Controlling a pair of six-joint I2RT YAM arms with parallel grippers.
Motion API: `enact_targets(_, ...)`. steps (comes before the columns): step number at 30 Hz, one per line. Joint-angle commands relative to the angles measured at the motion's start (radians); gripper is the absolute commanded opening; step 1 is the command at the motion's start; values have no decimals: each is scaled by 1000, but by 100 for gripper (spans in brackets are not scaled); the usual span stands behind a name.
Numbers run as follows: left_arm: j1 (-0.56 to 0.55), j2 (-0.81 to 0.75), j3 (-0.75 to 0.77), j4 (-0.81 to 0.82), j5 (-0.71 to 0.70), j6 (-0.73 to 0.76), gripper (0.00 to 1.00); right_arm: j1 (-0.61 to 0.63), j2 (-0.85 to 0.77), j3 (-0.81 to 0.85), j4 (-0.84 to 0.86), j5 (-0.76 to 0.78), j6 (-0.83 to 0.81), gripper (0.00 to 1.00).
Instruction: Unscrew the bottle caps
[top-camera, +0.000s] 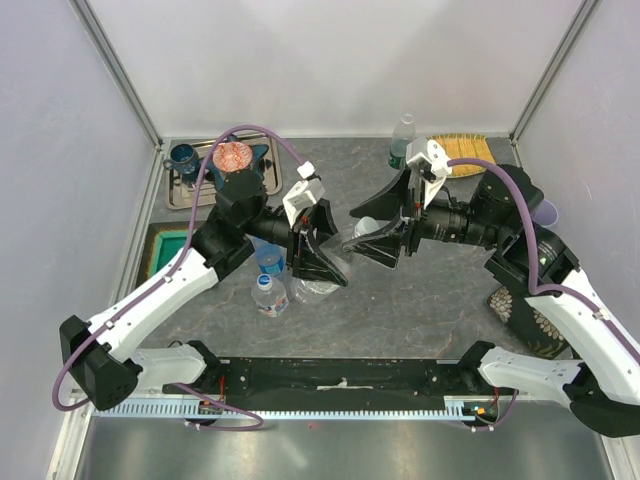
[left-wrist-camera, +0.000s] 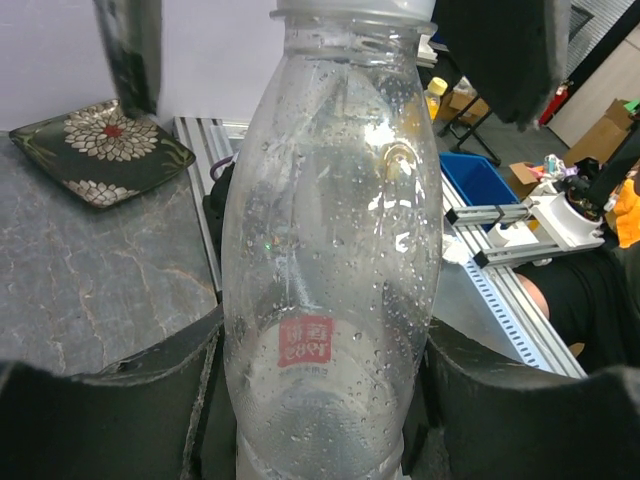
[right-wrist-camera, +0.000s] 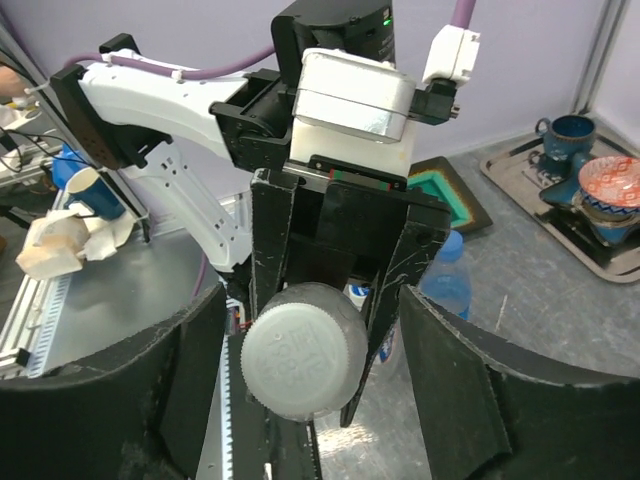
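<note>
Fingers (left-wrist-camera: 90, 420) of the left gripper (top-camera: 326, 262) are clenched on the lower body of a plain clear plastic bottle (left-wrist-camera: 330, 250). We see this bottle held between the two grippers over the middle of the grey stone-patterned table (top-camera: 420, 300), its neck pointing toward the right arm. Opposite, the right gripper (top-camera: 374, 242) is released. Its two black pads (right-wrist-camera: 470, 400) stand either side of the bottle's pale grey-white screw cap (right-wrist-camera: 305, 360), with a narrow gap on each flank, so we count nothing as held there. The cap sits on the neck.

The left arm rises from its base at the near left, bends at an elbow near the back of the table and turns its wrist inward. The right arm mirrors it from the near right, forearm running leftward, so the grippers face each other.

We find a small red square stamp (left-wrist-camera: 305, 340) low on the bottle, its characters too blurred to read. The cap's top carries an embossed pattern we cannot make out.

The bottle's base is cut off in the left wrist view and mostly covered by the grippers from above, but it is held clear of the table.

A blue-tinted plastic bottle (top-camera: 268, 260) and a clear bottle with a blue-and-white label (top-camera: 268, 293) stand just beside the left gripper. A greenish bottle (top-camera: 402, 140) stands at the back, well apart.
</note>
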Motion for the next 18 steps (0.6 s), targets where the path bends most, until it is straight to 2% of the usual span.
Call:
enact_targets(1, 2, -42, 34, -29, -32, 68, 50, 6, 1, 61, 13, 42, 21, 84)
enact_targets(9, 2, -43, 28, -38, -64, 83, 50, 8, 10, 86, 12, 69, 53, 97)
enact_targets(13, 3, -42, 27, -44, -104, 91, 50, 6, 13, 98, 19, 120, 84, 98)
enact_targets(18, 3, -48, 16, -64, -225, 117, 51, 5, 18, 129, 30, 322, 179, 98)
